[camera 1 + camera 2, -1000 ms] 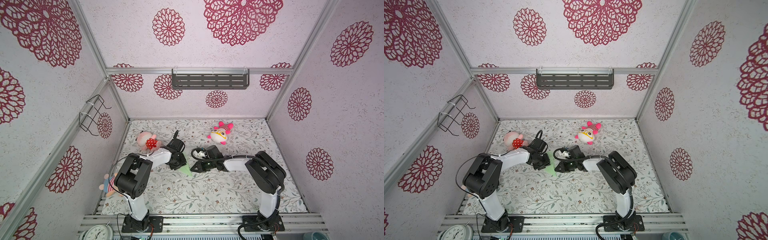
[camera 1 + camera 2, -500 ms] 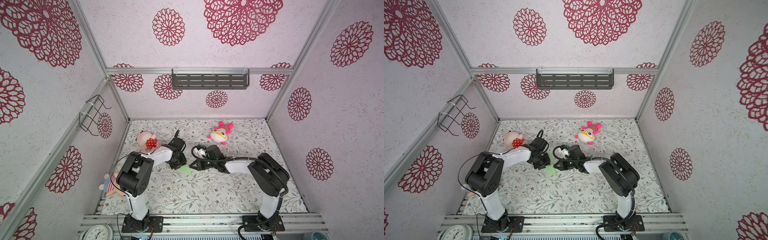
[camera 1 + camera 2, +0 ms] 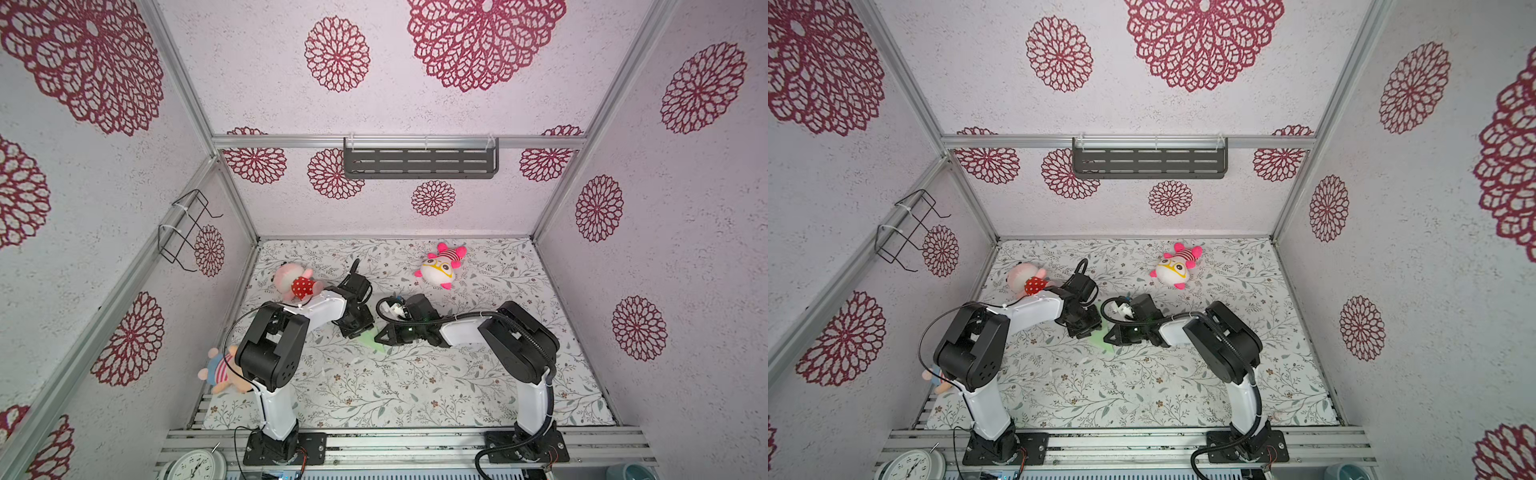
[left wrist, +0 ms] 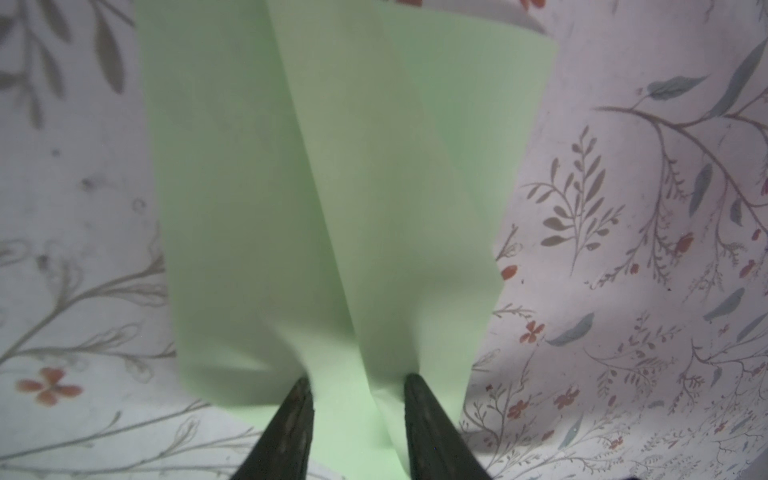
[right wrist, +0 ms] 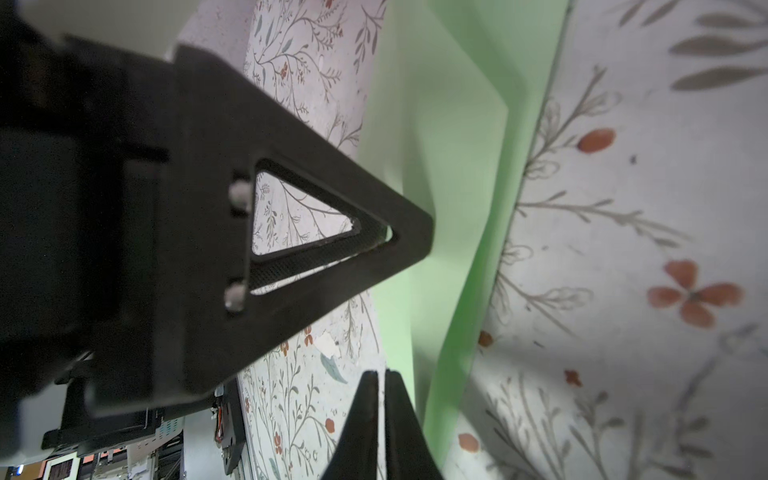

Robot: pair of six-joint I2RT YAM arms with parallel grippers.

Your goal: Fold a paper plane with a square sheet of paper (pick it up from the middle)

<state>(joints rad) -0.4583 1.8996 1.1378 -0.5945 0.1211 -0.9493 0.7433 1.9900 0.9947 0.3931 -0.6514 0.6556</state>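
Note:
The mint-green paper [image 3: 368,338] [image 3: 1100,338] lies mid-table, folded into a long narrow shape with lengthwise creases, between both grippers. My left gripper [image 3: 360,330] [image 3: 1088,330] stands over its far left side. In the left wrist view the paper [image 4: 374,166] stretches away from the left gripper [image 4: 358,384], whose jaws are apart with both tips on the paper and a raised crease between them. In the right wrist view my right gripper [image 5: 381,376] is shut at the near edge of the paper [image 5: 453,174], beside an upturned flap. The left gripper's finger [image 5: 407,232] presses the paper there.
A pink plush in a red dress [image 3: 293,282] lies behind the left arm. A white-and-pink plush with yellow glasses [image 3: 440,268] sits at the back. A striped plush [image 3: 222,372] lies at the left edge. A dark shelf [image 3: 419,158] hangs on the back wall.
The right gripper's jaws have closed at the paper's edge and its wrist has shifted slightly. The left gripper has stayed on the paper.

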